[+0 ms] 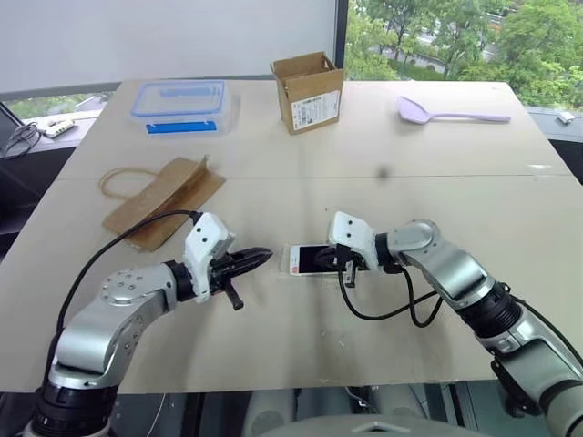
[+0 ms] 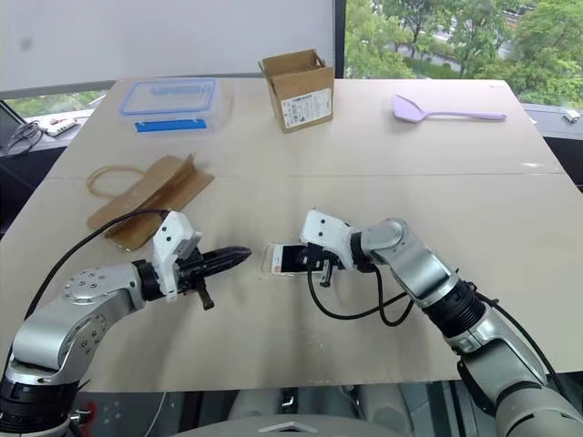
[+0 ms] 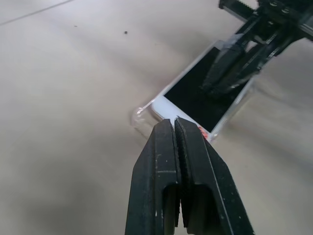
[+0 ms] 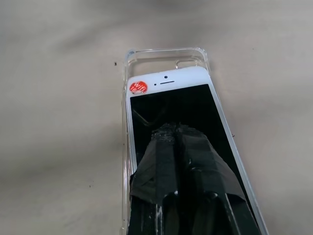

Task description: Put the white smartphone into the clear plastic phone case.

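The white smartphone (image 4: 168, 83) lies screen-up on the table, near the middle. It rests in the clear plastic phone case (image 4: 164, 53), shifted so that the case's camera end sticks out past the phone's top bezel. A red sticker marks that bezel. My right gripper (image 4: 173, 128) is shut, its tips resting on the black screen. In the head views it reaches in from the right over the phone (image 1: 308, 259). My left gripper (image 1: 264, 255) is shut and empty. It hovers just left of the phone and points at the near corner of the case (image 3: 138, 113).
A brown paper bag (image 1: 164, 200) lies at the left. A clear box with a blue lid (image 1: 179, 105), a cardboard box (image 1: 308, 91) and a purple spatula (image 1: 446, 114) stand along the far side. The table's front edge (image 1: 301, 382) runs close below both arms.
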`<act>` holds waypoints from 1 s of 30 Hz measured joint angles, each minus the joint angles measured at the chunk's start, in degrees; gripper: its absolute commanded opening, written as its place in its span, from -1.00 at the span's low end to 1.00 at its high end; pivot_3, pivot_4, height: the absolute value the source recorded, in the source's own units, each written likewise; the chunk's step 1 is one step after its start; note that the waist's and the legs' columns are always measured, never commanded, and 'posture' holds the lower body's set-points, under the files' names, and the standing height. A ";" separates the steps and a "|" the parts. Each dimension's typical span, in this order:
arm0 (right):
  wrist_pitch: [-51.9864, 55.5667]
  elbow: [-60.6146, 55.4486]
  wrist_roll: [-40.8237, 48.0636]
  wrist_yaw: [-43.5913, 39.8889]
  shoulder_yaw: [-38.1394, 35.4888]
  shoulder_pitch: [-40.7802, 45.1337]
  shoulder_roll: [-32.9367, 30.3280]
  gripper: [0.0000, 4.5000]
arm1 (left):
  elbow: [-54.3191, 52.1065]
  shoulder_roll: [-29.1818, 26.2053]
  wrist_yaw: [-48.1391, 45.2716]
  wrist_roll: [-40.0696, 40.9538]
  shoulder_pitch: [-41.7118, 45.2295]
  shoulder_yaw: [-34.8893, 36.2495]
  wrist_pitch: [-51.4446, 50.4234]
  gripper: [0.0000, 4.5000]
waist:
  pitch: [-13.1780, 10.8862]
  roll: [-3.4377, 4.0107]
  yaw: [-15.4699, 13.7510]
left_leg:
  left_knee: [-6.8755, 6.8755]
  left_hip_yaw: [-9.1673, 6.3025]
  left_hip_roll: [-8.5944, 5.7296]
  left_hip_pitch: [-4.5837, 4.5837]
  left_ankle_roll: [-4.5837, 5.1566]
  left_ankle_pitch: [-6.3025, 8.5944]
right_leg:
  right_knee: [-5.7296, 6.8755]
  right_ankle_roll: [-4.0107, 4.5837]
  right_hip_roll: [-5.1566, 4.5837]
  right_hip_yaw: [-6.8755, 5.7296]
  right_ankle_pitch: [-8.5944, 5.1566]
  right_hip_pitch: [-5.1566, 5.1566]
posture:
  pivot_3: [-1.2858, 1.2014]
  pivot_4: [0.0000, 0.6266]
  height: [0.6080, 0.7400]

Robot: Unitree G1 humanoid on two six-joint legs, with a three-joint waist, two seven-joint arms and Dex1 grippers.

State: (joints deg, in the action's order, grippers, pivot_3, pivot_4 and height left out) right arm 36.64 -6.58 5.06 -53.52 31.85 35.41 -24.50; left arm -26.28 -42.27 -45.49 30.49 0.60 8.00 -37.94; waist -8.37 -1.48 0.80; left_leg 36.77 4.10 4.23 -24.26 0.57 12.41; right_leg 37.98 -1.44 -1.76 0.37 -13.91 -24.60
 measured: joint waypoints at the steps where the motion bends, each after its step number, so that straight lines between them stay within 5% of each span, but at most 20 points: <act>1: 0.00 0.27 -0.29 -0.02 0.31 0.23 0.01 -1.00 | 0.28 0.04 0.21 -0.22 -0.12 -0.01 0.37 -0.97 | 0.01 0.00 -0.01 | -0.01 0.01 0.00 0.12 0.00 0.00 | 0.01 0.05 0.00 0.01 -0.03 0.09 | 0.03 -0.52 1.00; 10: 0.84 0.84 -1.04 0.28 0.38 0.18 0.74 -1.00 | 3.33 0.17 -0.46 -2.40 -2.10 -0.11 3.85 -0.97 | 0.18 -0.14 0.00 | -0.04 0.02 0.01 0.63 -0.01 0.01 | -0.01 0.10 -0.07 0.00 -0.06 0.56 | 0.03 -0.52 1.00; 20: 10.92 -9.64 8.76 0.92 -12.44 -3.04 -0.55 -1.00 | 7.52 0.64 -4.86 -3.41 -2.64 -0.65 9.72 -0.97 | -0.06 -0.05 -0.12 | -0.06 0.07 -0.01 0.38 -0.01 0.01 | -0.06 0.09 -0.15 -0.02 -0.05 0.39 | 0.03 -0.52 1.00; 23: 14.62 -16.07 11.36 2.17 -15.69 -3.93 -3.65 -1.00 | 8.09 0.44 -8.34 -2.04 -2.49 -1.19 9.68 -0.61 | -0.07 -0.05 -0.09 | -0.13 0.05 -0.01 0.40 -0.01 0.01 | -0.08 0.09 -0.15 -0.03 -0.06 0.38 | 0.03 -0.52 1.00; 27: 15.91 -19.25 11.59 3.69 -16.95 -7.16 -8.19 -1.00 | 10.25 0.38 -9.24 -3.29 -1.70 -1.98 11.24 0.15 | -0.12 -0.07 -0.18 | -0.13 0.05 -0.02 0.40 -0.01 0.01 | -0.08 0.10 -0.15 -0.04 -0.06 0.38 | 0.03 -0.52 1.00; 30: 16.20 -20.08 11.44 4.90 -17.32 -9.58 -10.82 -1.00 | 11.79 0.40 -9.36 -4.41 -0.62 -2.39 12.32 0.15 | -0.13 -0.09 -0.05 | -0.13 0.06 -0.02 0.40 -0.01 0.01 | -0.09 0.09 -0.15 -0.01 -0.06 0.38 | 0.03 -0.52 1.00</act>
State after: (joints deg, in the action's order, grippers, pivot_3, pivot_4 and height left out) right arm 52.84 -26.66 16.50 -48.62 14.53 25.83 -35.33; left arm -14.49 -41.87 -54.85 26.08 -0.03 5.61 -25.62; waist -8.51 -1.57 0.75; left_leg 36.64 4.16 4.21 -23.86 0.56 12.42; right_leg 37.89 -1.34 -1.91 0.36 -13.98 -24.22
